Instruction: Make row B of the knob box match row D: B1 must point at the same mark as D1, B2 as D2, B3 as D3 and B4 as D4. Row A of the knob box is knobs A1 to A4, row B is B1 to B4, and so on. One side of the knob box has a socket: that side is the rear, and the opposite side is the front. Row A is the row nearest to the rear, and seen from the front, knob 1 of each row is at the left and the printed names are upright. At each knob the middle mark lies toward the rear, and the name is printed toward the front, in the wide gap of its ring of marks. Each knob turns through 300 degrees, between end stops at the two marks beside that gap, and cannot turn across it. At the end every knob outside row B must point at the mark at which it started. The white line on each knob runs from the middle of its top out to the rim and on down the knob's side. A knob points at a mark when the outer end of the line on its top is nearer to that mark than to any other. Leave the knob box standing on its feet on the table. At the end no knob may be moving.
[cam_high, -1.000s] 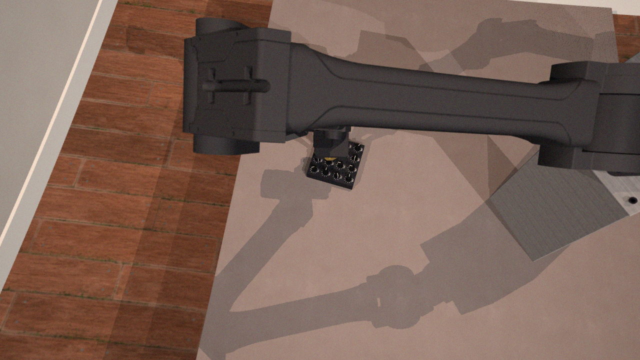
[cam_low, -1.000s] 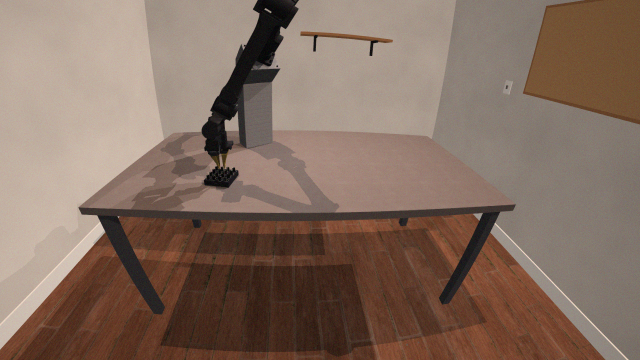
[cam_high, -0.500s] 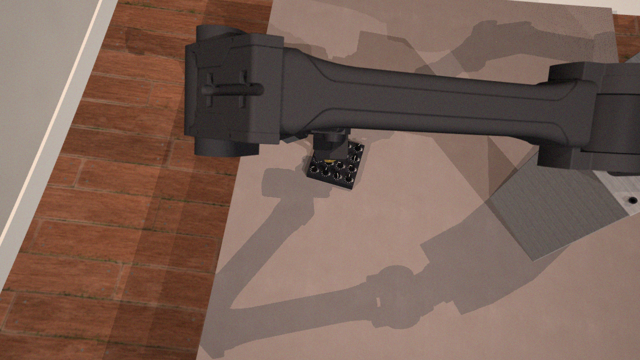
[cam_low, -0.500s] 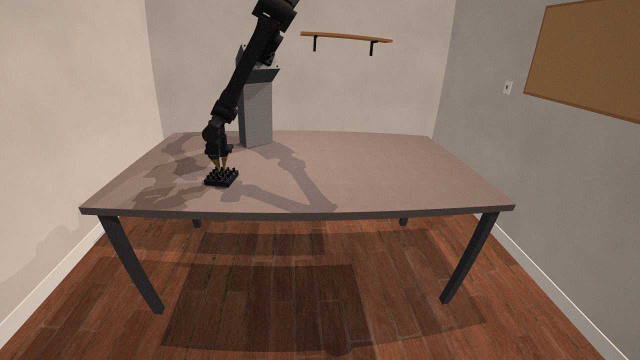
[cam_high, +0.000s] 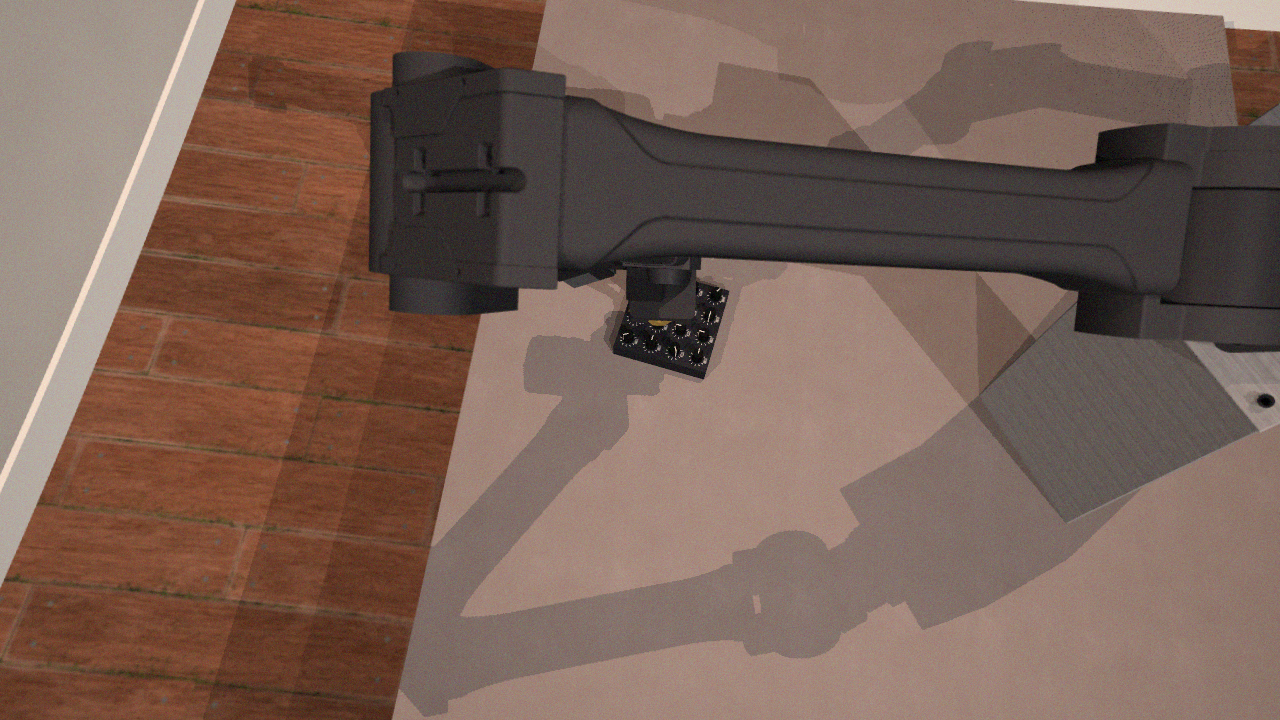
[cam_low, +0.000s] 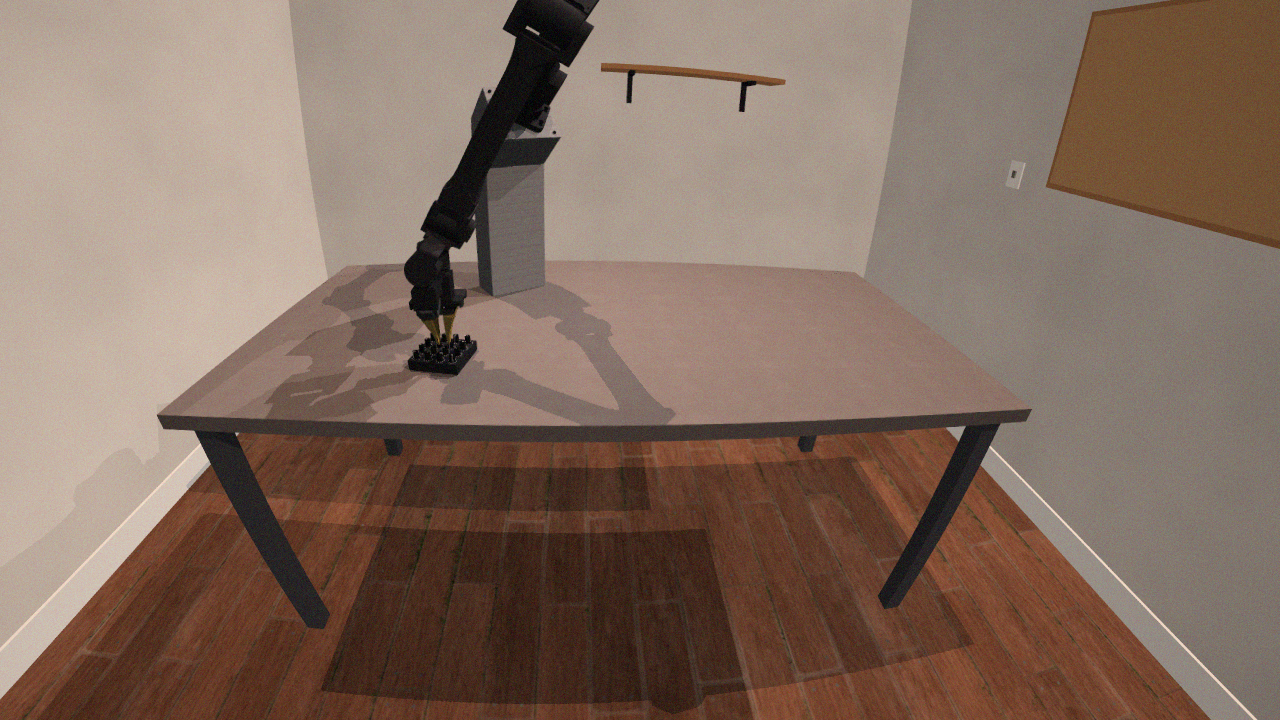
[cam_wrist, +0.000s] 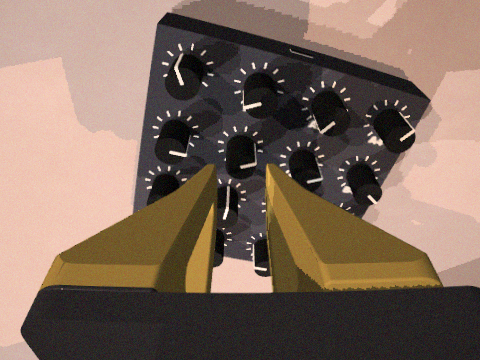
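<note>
Gold fingers loom nearest the wrist camera, a gap between them: the gripper stands partly open, clamped on no knob, its tips near B2, whose body shows in the gap beyond them.

Pinkish-brown and matte, the table is crossed by arm shadows; it stands on dark legs over a red-brown plank floor, within pale walls. One wall bears a shelf, another a brown board and a small white plate.

In the exterior view, the box sits on the table's left part. Its rear edge faces the top of the wrist view, slanting down rightward; nearly square, it shows no clear long axis.

Overhead, the arm and gripper hide part of the box. Behind rises a grey column.

Pincer lower vs prev, nearer knob box.
</note>
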